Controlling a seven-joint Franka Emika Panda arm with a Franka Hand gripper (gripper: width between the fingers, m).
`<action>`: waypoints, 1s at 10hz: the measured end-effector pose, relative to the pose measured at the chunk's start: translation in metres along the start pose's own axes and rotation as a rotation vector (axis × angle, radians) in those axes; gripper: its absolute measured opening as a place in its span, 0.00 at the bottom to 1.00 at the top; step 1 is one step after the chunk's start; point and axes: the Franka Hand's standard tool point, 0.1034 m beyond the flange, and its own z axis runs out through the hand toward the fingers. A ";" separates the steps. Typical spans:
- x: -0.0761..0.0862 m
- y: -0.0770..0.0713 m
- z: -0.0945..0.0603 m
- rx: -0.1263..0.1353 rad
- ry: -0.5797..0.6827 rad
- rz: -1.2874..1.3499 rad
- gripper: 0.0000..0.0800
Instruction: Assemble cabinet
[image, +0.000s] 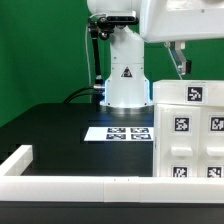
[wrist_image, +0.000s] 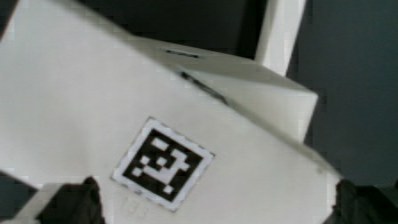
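Observation:
The cabinet (image: 190, 130) is a large white box with black-and-white tags, standing at the exterior view's right on the black table. My gripper (image: 178, 66) hangs just above its top rear edge. In the wrist view the cabinet (wrist_image: 143, 90) fills most of the picture, tilted, with one tag (wrist_image: 169, 160) close to the camera. My gripper (wrist_image: 217, 208) is open. Its dark fingertips (wrist_image: 71, 203) sit far apart at either side of the white surface and hold nothing. I cannot tell whether they touch the cabinet.
The robot's white base (image: 125, 75) stands behind the table's middle. The marker board (image: 128, 132) lies flat in front of it. A low white border rail (image: 60, 186) runs along the front edge and up the exterior view's left side. A green backdrop stands behind.

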 end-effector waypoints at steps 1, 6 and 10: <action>0.001 -0.001 0.000 -0.006 0.004 -0.055 0.81; -0.001 0.006 0.003 -0.017 -0.016 -0.429 0.81; -0.001 0.005 0.009 -0.025 -0.018 -0.667 0.81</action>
